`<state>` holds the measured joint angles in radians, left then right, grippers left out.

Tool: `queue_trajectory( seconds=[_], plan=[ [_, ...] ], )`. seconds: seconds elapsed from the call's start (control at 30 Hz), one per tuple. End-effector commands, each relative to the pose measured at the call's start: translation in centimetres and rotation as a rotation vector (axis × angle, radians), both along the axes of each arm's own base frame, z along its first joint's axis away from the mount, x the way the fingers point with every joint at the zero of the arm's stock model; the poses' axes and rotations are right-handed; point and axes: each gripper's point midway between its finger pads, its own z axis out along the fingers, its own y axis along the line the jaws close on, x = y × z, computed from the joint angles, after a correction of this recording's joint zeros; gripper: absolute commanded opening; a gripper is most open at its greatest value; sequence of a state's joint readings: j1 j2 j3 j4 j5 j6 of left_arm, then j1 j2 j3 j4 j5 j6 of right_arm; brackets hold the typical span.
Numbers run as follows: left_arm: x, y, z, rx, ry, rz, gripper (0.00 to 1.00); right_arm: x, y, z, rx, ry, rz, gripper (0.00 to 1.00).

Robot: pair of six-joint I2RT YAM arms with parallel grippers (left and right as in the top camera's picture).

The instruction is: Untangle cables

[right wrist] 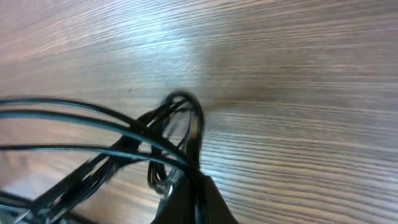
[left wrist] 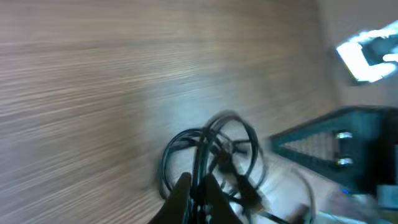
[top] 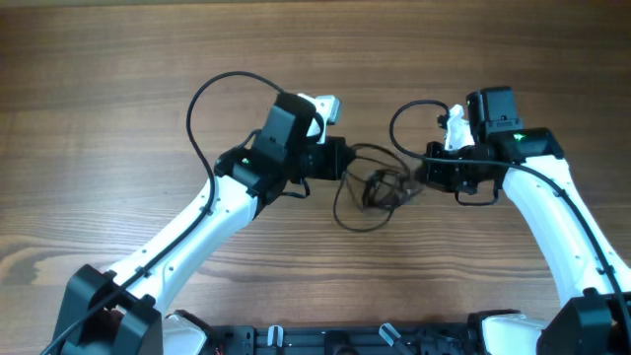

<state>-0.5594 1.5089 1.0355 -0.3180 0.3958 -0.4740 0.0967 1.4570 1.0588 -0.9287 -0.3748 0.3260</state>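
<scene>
The cables (top: pixel 373 187) are thin black cords in a small tangle with loose loops at the middle of the wooden table. My left gripper (top: pixel 342 163) is at the tangle's left side. In the left wrist view it (left wrist: pixel 200 186) is shut on strands of the cables (left wrist: pixel 211 149). My right gripper (top: pixel 419 176) is at the tangle's right side. In the right wrist view it (right wrist: pixel 196 183) is shut on strands of the cables (right wrist: pixel 180 118), which stretch away to the left.
The wooden table (top: pixel 118 79) runs all round. Thicker black arm cables (top: pixel 212 94) arc above each arm. The right arm's body (left wrist: pixel 348 143) shows in the left wrist view. The robot base (top: pixel 335 340) lies along the front edge.
</scene>
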Motion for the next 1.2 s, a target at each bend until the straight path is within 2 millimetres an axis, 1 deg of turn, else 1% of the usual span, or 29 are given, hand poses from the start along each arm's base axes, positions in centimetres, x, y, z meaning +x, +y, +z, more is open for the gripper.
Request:
queue_trajectory(
  seconds=[0.0, 0.07, 0.13, 0.17, 0.2, 0.23, 0.27, 0.3, 0.37, 0.4, 0.43, 0.5, 0.57, 0.6, 0.67, 0.73, 0.77, 0.83, 0.93, 0.97, 1.0, 1.03, 1.07, 1.1, 1.17],
  plan=[
    [2.0, 3.6, -0.6, 0.138, -0.047, 0.163, 0.04, 0.9, -4.8, -1.1, -0.232, 0.017, -0.188, 0.05],
    [2.0, 4.5, -1.2, 0.187, -0.04, 0.193, 0.04, 0.9, -5.7, -1.2, -0.283, 0.012, -0.205, 0.08],
    [2.1, 5.9, -2.0, 0.256, -0.038, 0.238, 0.04, 0.9, -7.3, -1.2, -0.372, 0.004, -0.23, 0.08],
    [2.1, 6.1, -2.1, 0.266, -0.034, 0.242, 0.04, 1.0, -7.6, -1.2, -0.387, 0.0, -0.235, 0.08],
    [2.0, 6.0, -2.1, 0.262, -0.03, 0.238, 0.04, 1.0, -7.4, -1.2, -0.376, -0.001, -0.231, 0.08],
    [1.8, 5.6, -2.0, 0.244, -0.023, 0.221, 0.04, 1.2, -6.2, -1.1, -0.317, -0.005, -0.193, 0.09],
    [1.5, 4.7, -1.7, 0.201, -0.014, 0.186, 0.04, 1.2, -4.6, -1.0, -0.236, -0.013, -0.126, 0.1],
    [1.1, 3.7, -1.3, 0.151, -0.004, 0.145, 0.04, 1.1, -2.4, -0.5, -0.121, -0.029, -0.032, 0.11],
    [0.4, 1.4, 0.1, 0.032, 0.003, 0.05, 0.04, 0.5, 2.0, 1.3, 0.126, -0.063, 0.127, 0.15],
    [0.0, 0.2, 1.2, -0.035, -0.002, -0.004, 0.04, 0.2, 3.0, 1.9, 0.2, -0.061, 0.146, 0.18],
    [-0.3, -0.8, 2.2, -0.094, -0.011, -0.052, 0.04, 0.0, 3.9, 2.5, 0.259, -0.059, 0.158, 0.19],
    [-0.7, -2.0, 3.6, -0.17, -0.03, -0.118, 0.04, -0.3, 4.6, 3.1, 0.316, -0.054, 0.169, 0.19],
    [-1.1, -2.8, 4.7, -0.225, -0.048, -0.168, 0.04, -0.4, 4.8, 3.3, 0.33, -0.049, 0.169, 0.2],
    [-1.2, -3.0, 5.0, -0.24, -0.052, -0.183, 0.04, -0.4, 4.8, 3.3, 0.33, -0.049, 0.169, 0.2],
    [-1.8, -3.5, 5.9, -0.283, -0.057, -0.229, 0.04, -0.2, 4.8, 3.3, 0.329, -0.059, 0.171, 0.27],
    [-2.6, -4.2, 7.2, -0.346, -0.074, -0.299, 0.04, 0.5, 4.7, 3.3, 0.315, -0.09, 0.173, 0.34],
    [-2.8, -4.4, 7.7, -0.366, -0.084, -0.322, 0.04, 0.8, 4.4, 3.2, 0.294, -0.101, 0.168, 0.36],
    [-2.9, -4.7, 8.5, -0.395, -0.11, -0.351, 0.04, 1.5, 3.3, 2.5, 0.217, -0.116, 0.138, 0.37],
    [-2.3, -4.3, 8.7, -0.397, -0.123, -0.336, 0.04, 2.4, 0.6, 0.9, 0.049, -0.104, 0.026, 0.36],
    [-2.0, -4.0, 8.7, -0.396, -0.125, -0.325, 0.04, 2.7, -0.2, 0.4, 0.001, -0.109, 0.008, 0.34],
    [-1.5, -3.5, 8.7, -0.395, -0.127, -0.31, 0.04, 2.8, -1.0, -0.1, -0.043, -0.113, -0.005, 0.25],
    [-1.2, -3.2, 8.7, -0.397, -0.128, -0.303, 0.04, 2.7, -1.5, -0.6, -0.073, -0.109, -0.02, 0.1],
    [-0.9, -2.8, 8.7, -0.398, -0.128, -0.294, 0.04, 2.5, -2.2, -1.3, -0.105, -0.086, -0.067, 0.04],
    [-0.6, -2.4, 8.6, -0.394, -0.121, -0.279, 0.04, 2.2, -2.7, -1.9, -0.124, -0.063, -0.102, 0.04],
    [0.0, -1.2, 8.0, -0.38, -0.094, -0.242, 0.04, 1.6, -2.9, -2.9, -0.13, -0.028, -0.127, 0.04]
  ],
)
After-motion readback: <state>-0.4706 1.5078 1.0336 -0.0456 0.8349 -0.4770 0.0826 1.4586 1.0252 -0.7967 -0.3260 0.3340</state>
